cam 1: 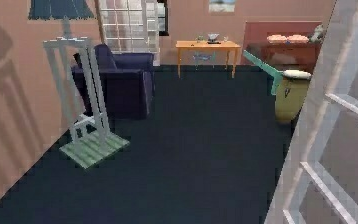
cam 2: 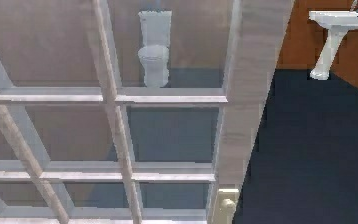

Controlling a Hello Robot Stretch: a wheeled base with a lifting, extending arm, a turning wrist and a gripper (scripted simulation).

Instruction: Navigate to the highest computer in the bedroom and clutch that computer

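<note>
dark carpet floor (cam 1: 202, 150), armchair (cam 1: 115, 82), floor lamp (cam 1: 95, 148), drum (cam 1: 291, 96), wooden table (cam 1: 209, 46)

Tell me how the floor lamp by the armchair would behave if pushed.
The floor lamp would probably tip rather than slide: it stands tall and slim with its shade at the top. Its flat slatted base may steady it against light nudges.

Matt dark carpet (cam 1: 197, 140) underfoot, soft navy cloth on the armchair (cam 1: 122, 82) at ten o'clock, smooth warm wood on the table (cam 1: 207, 45) at twelve, and behind the pale wood-grained door (cam 2: 167, 96) with its clear glass, a glossy white toilet (cam 2: 152, 62).
</note>
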